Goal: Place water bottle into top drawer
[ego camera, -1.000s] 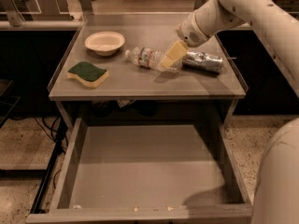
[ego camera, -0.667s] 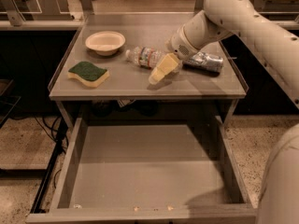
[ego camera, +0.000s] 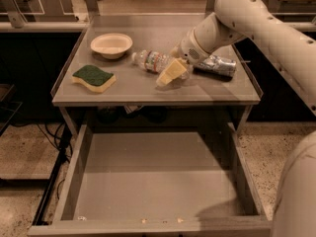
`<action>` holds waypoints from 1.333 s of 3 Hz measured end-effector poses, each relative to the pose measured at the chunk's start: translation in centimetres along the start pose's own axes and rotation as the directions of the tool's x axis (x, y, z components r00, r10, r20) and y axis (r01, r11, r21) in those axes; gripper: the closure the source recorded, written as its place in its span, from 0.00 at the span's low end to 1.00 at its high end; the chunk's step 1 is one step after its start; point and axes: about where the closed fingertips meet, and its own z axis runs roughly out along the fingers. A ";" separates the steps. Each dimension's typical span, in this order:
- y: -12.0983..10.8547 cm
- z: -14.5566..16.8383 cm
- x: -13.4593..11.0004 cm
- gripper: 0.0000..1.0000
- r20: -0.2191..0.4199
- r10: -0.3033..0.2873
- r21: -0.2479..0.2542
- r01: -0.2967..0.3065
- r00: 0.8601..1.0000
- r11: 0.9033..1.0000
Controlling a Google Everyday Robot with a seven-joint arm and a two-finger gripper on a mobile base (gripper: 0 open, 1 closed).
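Note:
The water bottle (ego camera: pixel 152 60) lies on its side on the table top (ego camera: pixel 133 90), white cap pointing left toward the bowl, its label band showing. My gripper (ego camera: pixel 171 72) hangs low over the table around the bottle's lower half, touching or almost touching it. The arm comes in from the upper right. The top drawer (ego camera: pixel 148 179) is pulled out wide open below the table's front edge. Its flat grey floor holds nothing.
A shiny silver can (ego camera: pixel 219 66) lies on its side right of the gripper, under the arm. A cream bowl (ego camera: pixel 111 45) stands at the back left. A green-and-yellow sponge (ego camera: pixel 94 78) lies at the front left. The robot's body fills the lower right.
My gripper has moved left and toward the table's front, dropping from above the can's end to around the bottle's lower half. The bottle, can and drawer have not moved.

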 end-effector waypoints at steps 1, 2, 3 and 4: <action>0.0 0.0 0.0 0.50 0.000 0.000 0.000 0.000 1.000 1.000; 0.0 0.0 0.0 0.81 0.000 0.000 0.000 0.000 1.000 1.000; 0.0 0.0 0.0 1.00 0.000 0.000 0.000 0.000 1.000 1.000; 0.1 0.3 -0.1 1.00 -0.005 -0.001 -0.012 0.001 1.000 1.000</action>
